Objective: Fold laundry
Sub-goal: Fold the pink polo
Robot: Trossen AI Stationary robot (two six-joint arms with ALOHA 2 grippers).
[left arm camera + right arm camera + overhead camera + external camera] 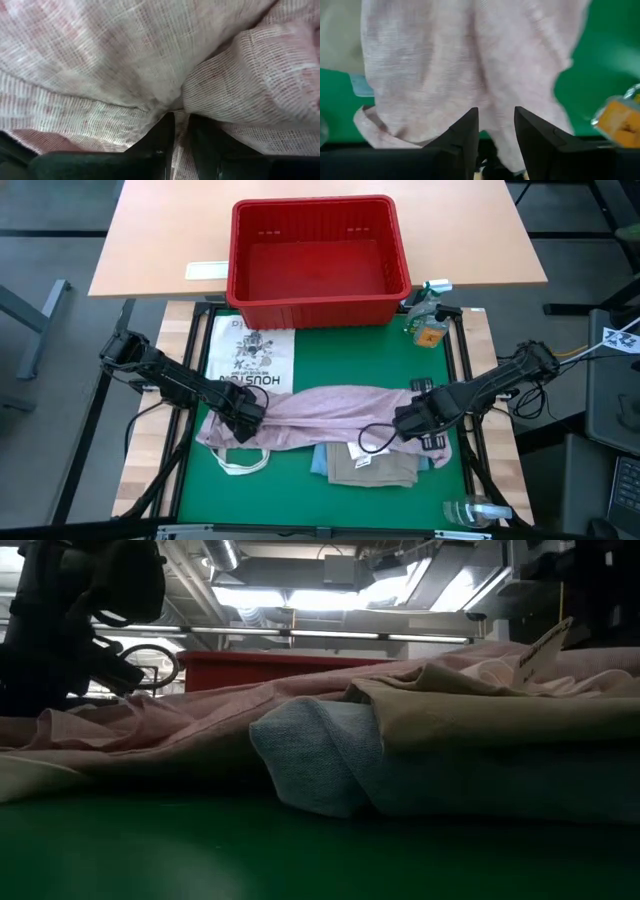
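Note:
The pale pink shirt (325, 408) lies bunched in a long band across the green mat (400, 370), and only my left gripper is shut on it. My left gripper (248, 420) is at its left end, my right gripper (412, 420) above its right end. In front of the shirt, a folded tan cloth piece (375, 468) lies on folded light blue jeans (320, 463). The low view shows the jeans' fold (320, 765) on the mat under the tan cloth (480, 710), with the shirt (180, 715) behind. My left gripper pinches a bunched fold of the shirt's left end (176, 107) between its two nearly closed fingers (159, 137). The fingers come from above, pointing down. The cloth around them is gathered and lies low over the mat. My right gripper is part open and empty, well above the shirt's right end (495, 117). It comes from above, pointing down. This end lies slack below the fingers, on the mat and the folded cloths.
A red plastic basket (318, 305) stands at the mat's far edge. A white printed tote bag (250, 355) lies at the far left, its handle (240, 465) near the front. One spray bottle (428, 315) stands far right; another (475, 512) lies at the near right corner.

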